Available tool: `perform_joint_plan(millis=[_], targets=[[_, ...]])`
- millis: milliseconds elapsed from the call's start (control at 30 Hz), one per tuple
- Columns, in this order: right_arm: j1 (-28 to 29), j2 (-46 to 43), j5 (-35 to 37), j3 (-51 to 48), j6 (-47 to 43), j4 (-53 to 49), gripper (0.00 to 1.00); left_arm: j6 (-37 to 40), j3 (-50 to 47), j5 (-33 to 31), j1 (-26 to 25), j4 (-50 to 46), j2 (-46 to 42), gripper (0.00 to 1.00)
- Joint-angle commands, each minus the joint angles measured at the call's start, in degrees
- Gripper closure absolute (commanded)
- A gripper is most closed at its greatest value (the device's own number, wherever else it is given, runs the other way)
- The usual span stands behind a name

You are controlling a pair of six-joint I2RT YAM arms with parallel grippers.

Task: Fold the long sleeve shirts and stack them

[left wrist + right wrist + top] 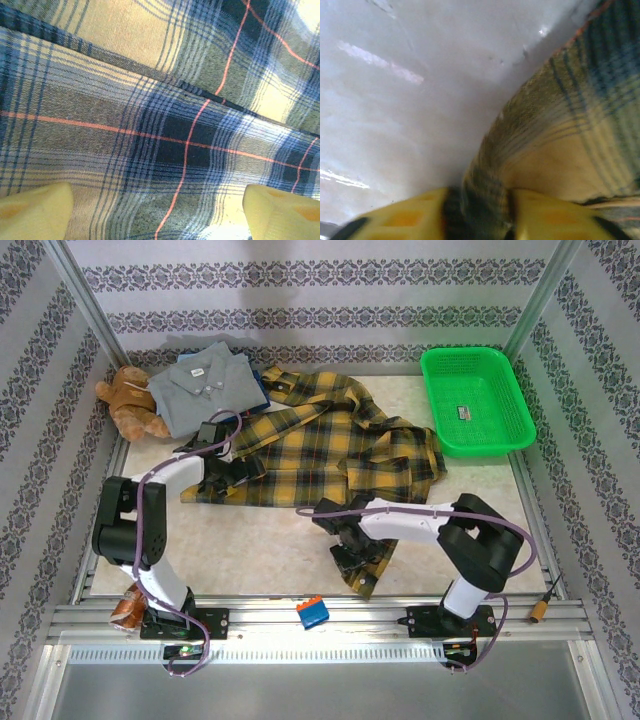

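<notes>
The mustard-yellow and dark plaid shirt (320,445) lies spread out and rumpled in the middle of the table, one sleeve trailing toward the near edge. My right gripper (348,555) is on that sleeve. In the right wrist view its yellow fingers (405,217) are closed on a ridge of plaid cloth (555,150), so the right gripper (480,217) holds it. My left gripper (235,470) hovers over the shirt's left part. Seen from the left wrist, the left gripper (160,220) stands open, fingertips (35,210) wide apart above plaid fabric (175,125). A folded grey shirt (205,385) lies at the back left.
A brown teddy bear (130,400) sits left of the grey shirt. A green basket (475,435) stands at the back right. A small blue and orange object (312,612) rests on the front rail. Bare tabletop (260,550) lies between the two arms.
</notes>
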Motion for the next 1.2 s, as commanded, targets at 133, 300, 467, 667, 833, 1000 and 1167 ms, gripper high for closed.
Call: perform_joint_plan(millis=[133, 300, 467, 667, 833, 1000, 1167], targets=[[-4.15, 1.63, 3.84, 4.72, -3.98, -1.47, 1.0, -0.15, -1.39, -0.04, 2.15, 1.35, -3.18, 0.12], [-11.18, -5.85, 1.07, 15.15, -9.51, -7.7, 1.0, 0.11, -1.4, 0.25, 2.59, 1.26, -4.0, 0.12], [-20.31, -7.2, -3.54, 29.5, -15.78, -12.2, 1.0, -0.74, -1.82, 1.3, 2.6, 2.48, -2.66, 0.12], [-27.35, 2.06, 0.39, 50.73, -25.34, -18.72, 1.0, -3.28, -3.48, 2.37, 2.6, 5.43, -1.71, 0.13], [-31.69, 10.27, 2.15, 62.49, -26.9, -17.84, 1.0, -4.05, -5.23, 2.27, 2.57, 6.06, -1.8, 0.13], [-35.1, 16.13, -1.95, 71.8, -23.88, -14.41, 1.0, -5.1, -7.44, 2.55, 2.51, 6.65, -2.02, 0.13], [-35.33, 20.18, -3.67, 79.29, -23.78, -10.21, 1.0, -5.4, -8.97, 0.21, 2.51, 5.16, -2.07, 0.13]])
